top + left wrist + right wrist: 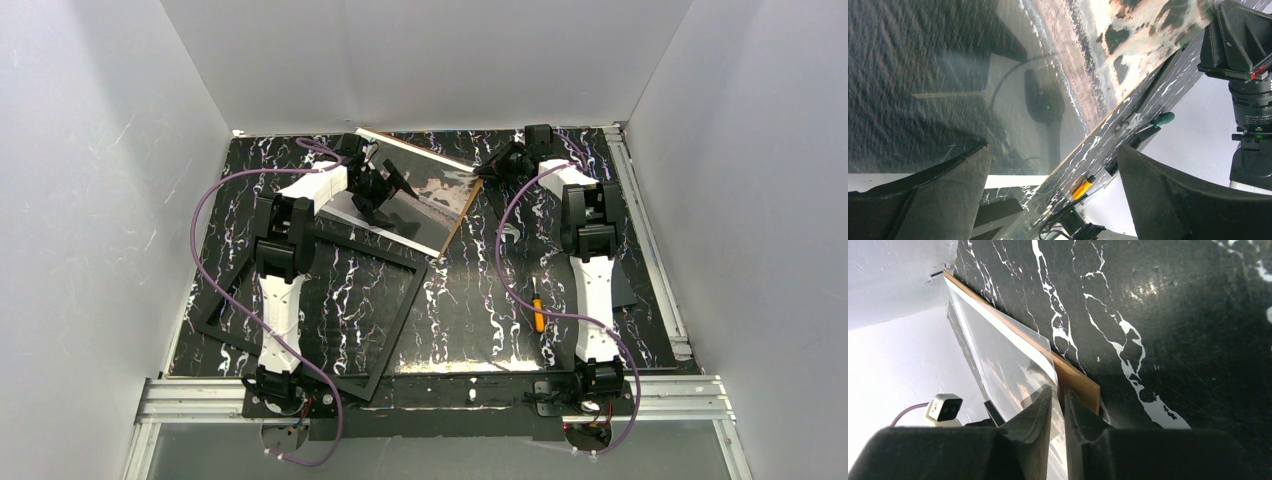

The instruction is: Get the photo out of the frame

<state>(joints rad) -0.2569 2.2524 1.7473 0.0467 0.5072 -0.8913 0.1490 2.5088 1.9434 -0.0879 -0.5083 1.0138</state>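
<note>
Risk: my right gripper [1058, 390], jaws nearly closed, pinches a corner of the glossy white-bordered landscape photo [440, 190] at the black marble table's [470, 310] far edge. It may hold only the top sheet, unclear, so a pull could peel it off the brown backing. My left gripper [1052, 150] hovers wide open, empty. Thin black rectangular frame [397, 330] lies near-left.

You have a black marbled bench [470, 300] inside white walls [420, 60], with an orange-handled screwdriver [538, 318] lying lower right of centre.
</note>
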